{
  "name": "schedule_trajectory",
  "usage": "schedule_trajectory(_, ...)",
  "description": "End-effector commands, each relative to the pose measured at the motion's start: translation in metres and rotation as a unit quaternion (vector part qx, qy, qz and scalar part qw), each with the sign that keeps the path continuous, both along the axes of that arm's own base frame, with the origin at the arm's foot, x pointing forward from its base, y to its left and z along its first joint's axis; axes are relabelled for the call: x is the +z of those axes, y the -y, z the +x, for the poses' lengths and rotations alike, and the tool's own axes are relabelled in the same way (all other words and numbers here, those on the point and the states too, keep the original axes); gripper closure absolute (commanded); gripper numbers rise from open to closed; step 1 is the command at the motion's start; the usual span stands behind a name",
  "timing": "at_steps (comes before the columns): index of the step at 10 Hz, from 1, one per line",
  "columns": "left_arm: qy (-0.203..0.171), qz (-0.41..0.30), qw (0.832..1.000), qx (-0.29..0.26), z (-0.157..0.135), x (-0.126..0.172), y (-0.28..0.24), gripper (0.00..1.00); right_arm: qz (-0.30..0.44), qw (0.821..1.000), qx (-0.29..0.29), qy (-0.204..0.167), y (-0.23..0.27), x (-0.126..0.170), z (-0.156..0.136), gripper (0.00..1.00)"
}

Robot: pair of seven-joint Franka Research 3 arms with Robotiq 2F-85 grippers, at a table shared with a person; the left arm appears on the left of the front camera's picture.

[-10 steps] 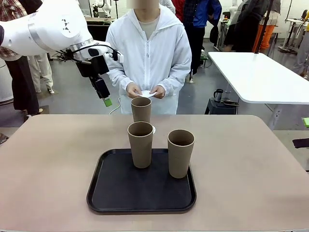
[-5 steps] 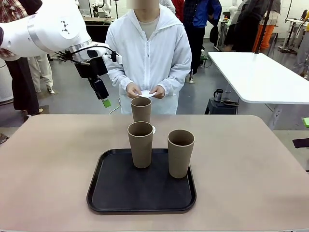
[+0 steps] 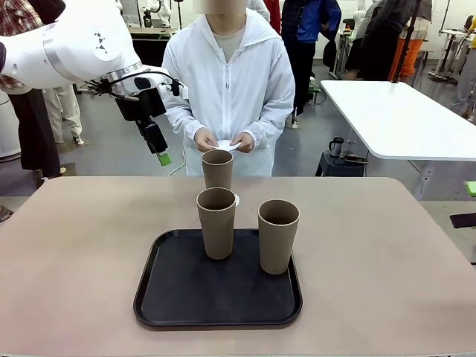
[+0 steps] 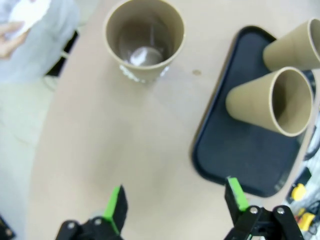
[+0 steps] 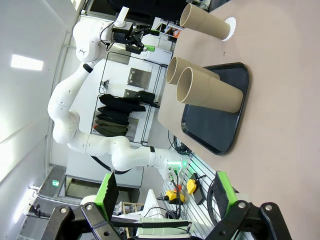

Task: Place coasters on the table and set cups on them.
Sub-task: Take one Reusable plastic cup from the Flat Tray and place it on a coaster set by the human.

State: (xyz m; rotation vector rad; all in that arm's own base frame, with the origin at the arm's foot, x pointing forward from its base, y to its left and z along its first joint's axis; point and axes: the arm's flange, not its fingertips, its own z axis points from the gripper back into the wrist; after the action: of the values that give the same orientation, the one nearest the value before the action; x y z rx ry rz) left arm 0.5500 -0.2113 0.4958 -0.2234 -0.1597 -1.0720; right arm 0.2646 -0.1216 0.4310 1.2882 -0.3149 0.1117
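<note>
One tan cup (image 3: pixel 217 168) stands on a white coaster (image 3: pixel 236 198) on the beige table (image 3: pixel 82 253), just beyond the black tray (image 3: pixel 217 294). Two more cups (image 3: pixel 216 223) (image 3: pixel 278 236) stand upright on the tray. The person behind the table holds white coasters (image 3: pixel 227 143) in both hands. My left gripper (image 3: pixel 163 157) hangs high over the table's far left, open and holding nothing. In the left wrist view it (image 4: pixel 175 200) looks down on the coaster cup (image 4: pixel 144 40) and the tray (image 4: pixel 250 160). The right gripper (image 5: pixel 165 192) is open, far from the cups (image 5: pixel 212 92).
Bare tabletop lies on both sides of the tray. A white table (image 3: pixel 394 111) stands at the back right, with a small dark mug (image 3: pixel 336 145) on a stand beside it. Other people stand farther back.
My left gripper has drifted slightly to the left. The cups, the tray and the person's hands have stayed put.
</note>
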Motion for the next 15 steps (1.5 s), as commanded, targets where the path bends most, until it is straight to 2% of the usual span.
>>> schedule_trajectory(1, -0.001, -0.004, 0.999, 0.045, -0.009, 0.005, -0.003, 0.0, 0.005, 1.0, 0.003, 0.008, 0.001, 0.0, 0.001, 0.0)
schedule_trajectory(2, -0.025, -0.048, 0.992, 0.113, -0.032, 0.01, -0.009, 0.0, 0.005, 1.0, 0.003, 0.008, 0.001, 0.0, 0.001, 0.0)
schedule_trajectory(3, -0.037, -0.071, 0.984, 0.159, -0.053, 0.016, -0.02, 0.0, 0.005, 1.0, 0.003, 0.008, 0.001, 0.0, 0.001, 0.0)
schedule_trajectory(5, -0.055, -0.088, 0.962, 0.252, -0.079, 0.043, -0.058, 0.0, 0.005, 1.0, 0.003, 0.008, 0.001, 0.0, 0.001, 0.0)
schedule_trajectory(6, -0.086, -0.096, 0.947, 0.296, -0.099, 0.048, -0.086, 0.0, 0.005, 1.0, 0.003, 0.008, 0.001, 0.0, 0.001, 0.0)
schedule_trajectory(8, -0.098, -0.079, 0.921, 0.369, -0.127, 0.061, -0.133, 0.0, 0.005, 1.0, 0.003, 0.008, 0.001, 0.0, 0.001, 0.0)
schedule_trajectory(9, -0.084, -0.065, 0.911, 0.398, -0.141, 0.06, -0.15, 0.0, 0.005, 1.0, 0.003, 0.008, 0.001, 0.0, 0.001, 0.0)
schedule_trajectory(11, -0.092, -0.009, 0.894, 0.438, -0.157, 0.053, -0.177, 0.0, 0.005, 1.0, 0.003, 0.008, 0.001, 0.0, 0.001, 0.0)
schedule_trajectory(13, -0.085, 0.046, 0.876, 0.472, -0.158, 0.038, -0.194, 0.0, 0.005, 1.0, 0.003, 0.008, 0.001, 0.0, 0.001, 0.0)
schedule_trajectory(14, -0.083, 0.057, 0.872, 0.48, -0.159, 0.025, -0.199, 0.0, 0.005, 1.0, 0.003, 0.008, 0.001, 0.0, 0.001, 0.0)
schedule_trajectory(15, -0.063, 0.042, 0.877, 0.474, -0.154, 0.018, -0.201, 0.0, 0.005, 1.0, 0.003, 0.008, 0.001, 0.0, 0.001, 0.0)
